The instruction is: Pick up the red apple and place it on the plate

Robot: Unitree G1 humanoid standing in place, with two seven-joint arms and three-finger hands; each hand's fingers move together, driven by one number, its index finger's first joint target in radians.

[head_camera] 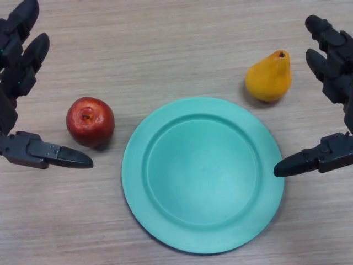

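Note:
A red apple (90, 121) stands on the wooden table, just left of a teal plate (202, 234). The plate is bare. My left hand (16, 77) is open at the left edge, its fingers pointing away and its thumb lying below and left of the apple, apart from it. My right hand (333, 66) is open at the right edge, its thumb tip close to the plate's right rim.
A yellow-orange pear (269, 78) lies on the table above and right of the plate, close to my right hand's fingers. The wooden table (165, 44) stretches behind the objects.

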